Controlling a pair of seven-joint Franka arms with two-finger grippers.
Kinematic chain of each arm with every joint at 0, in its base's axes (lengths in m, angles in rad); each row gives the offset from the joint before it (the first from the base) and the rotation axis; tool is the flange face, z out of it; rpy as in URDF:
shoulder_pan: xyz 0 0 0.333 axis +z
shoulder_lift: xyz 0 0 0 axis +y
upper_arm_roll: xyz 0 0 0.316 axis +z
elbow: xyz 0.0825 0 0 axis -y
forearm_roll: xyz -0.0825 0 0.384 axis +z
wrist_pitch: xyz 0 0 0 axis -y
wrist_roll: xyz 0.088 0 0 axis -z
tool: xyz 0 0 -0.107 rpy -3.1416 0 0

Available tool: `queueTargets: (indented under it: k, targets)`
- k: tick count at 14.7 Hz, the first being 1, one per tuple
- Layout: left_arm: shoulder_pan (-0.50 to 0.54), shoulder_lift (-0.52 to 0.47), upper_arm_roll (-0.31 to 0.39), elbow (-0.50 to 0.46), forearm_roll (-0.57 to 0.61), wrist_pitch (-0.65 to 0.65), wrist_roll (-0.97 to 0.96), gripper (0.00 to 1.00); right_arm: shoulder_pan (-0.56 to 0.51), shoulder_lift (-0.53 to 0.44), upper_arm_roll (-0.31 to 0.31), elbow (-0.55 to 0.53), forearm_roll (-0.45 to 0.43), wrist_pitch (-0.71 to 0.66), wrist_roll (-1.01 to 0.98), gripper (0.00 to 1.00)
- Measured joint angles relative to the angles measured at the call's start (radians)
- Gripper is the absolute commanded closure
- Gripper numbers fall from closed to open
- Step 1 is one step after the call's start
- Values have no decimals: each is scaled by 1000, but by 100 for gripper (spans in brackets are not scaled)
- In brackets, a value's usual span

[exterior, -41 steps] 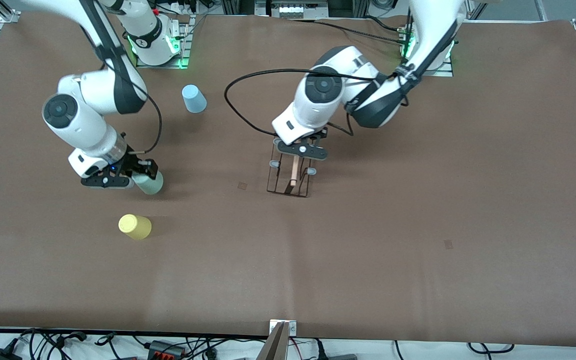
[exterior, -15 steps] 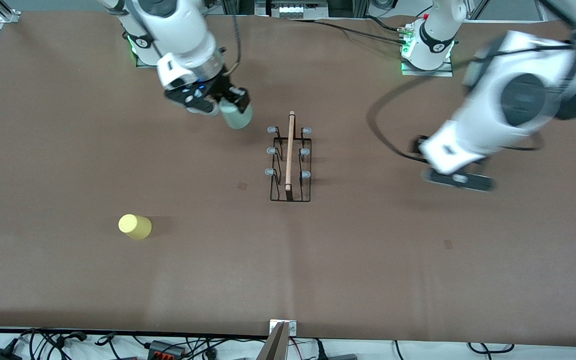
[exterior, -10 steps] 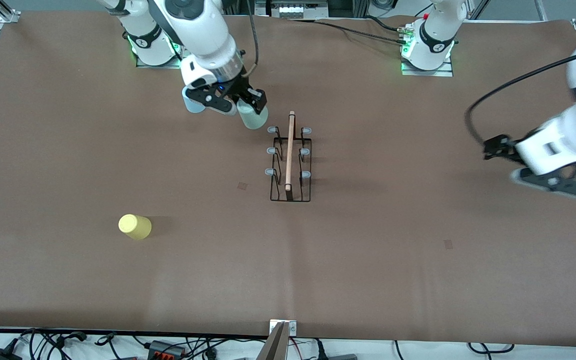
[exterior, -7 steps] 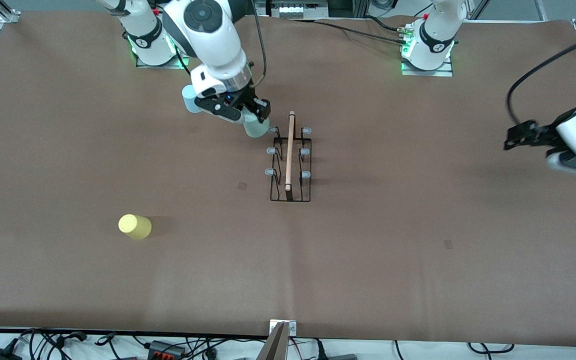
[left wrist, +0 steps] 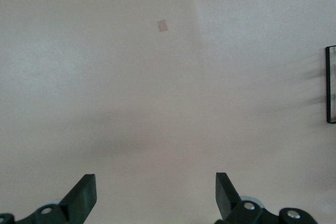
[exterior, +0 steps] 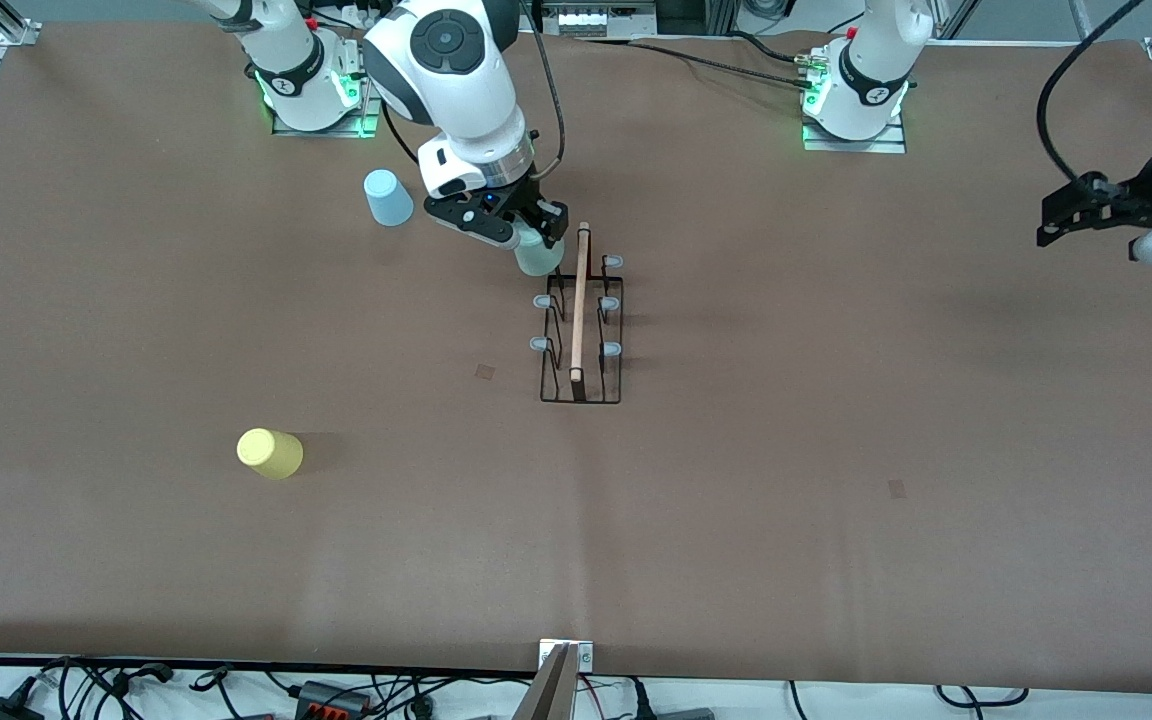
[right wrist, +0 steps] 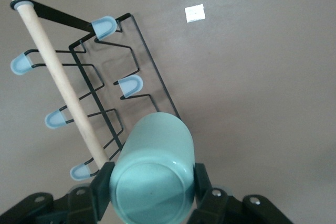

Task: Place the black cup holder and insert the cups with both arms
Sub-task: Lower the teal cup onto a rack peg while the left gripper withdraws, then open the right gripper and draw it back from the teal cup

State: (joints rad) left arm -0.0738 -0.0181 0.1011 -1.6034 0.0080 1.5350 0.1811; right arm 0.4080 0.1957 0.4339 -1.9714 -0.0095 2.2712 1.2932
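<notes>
I see the right gripper (exterior: 537, 232) fingers clenched on one pale green cup (exterior: 536, 258) over the black cup holder (exterior: 581, 330)'s base-side end, two other cups, light blue cup (exterior: 388, 197) and yellow cup (exterior: 270, 453), on open counter (exterior: 836, 450), left gripper (left wrist: 156, 195) spread wide, empty, over open counter.

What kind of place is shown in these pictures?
Most likely a robotics lab: a brown-covered table, two arm bases bolted along its edge, and loose cables along the side nearest the front camera.

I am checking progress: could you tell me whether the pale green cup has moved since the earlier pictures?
Yes: the pale green cup went from near the yellow cup to over the black cup holder.
</notes>
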Motion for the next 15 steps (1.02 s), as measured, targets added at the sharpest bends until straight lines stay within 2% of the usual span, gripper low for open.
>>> queueTargets:
  k: [5,6,7,8,9,15]
  targets:
    - [12,-9,12,-34,-46,17,0,0,21,30,0,0,-13,8,2,75]
    - [13,-8,12,-35,-49,18,0,0,22,37,0,0,-16,9,2,69]
    - [13,-7,11,-36,-49,19,0,0,23,44,0,0,-16,10,2,56]
    - [13,-7,11,-36,-49,19,0,0,23,51,0,0,-16,12,2,22]
    - [12,-7,10,-36,-49,19,0,0,24,58,0,0,-16,16,2,0]
    - [12,-6,9,-35,-49,19,0,0,17,64,-7,30,-18,25,1,0]
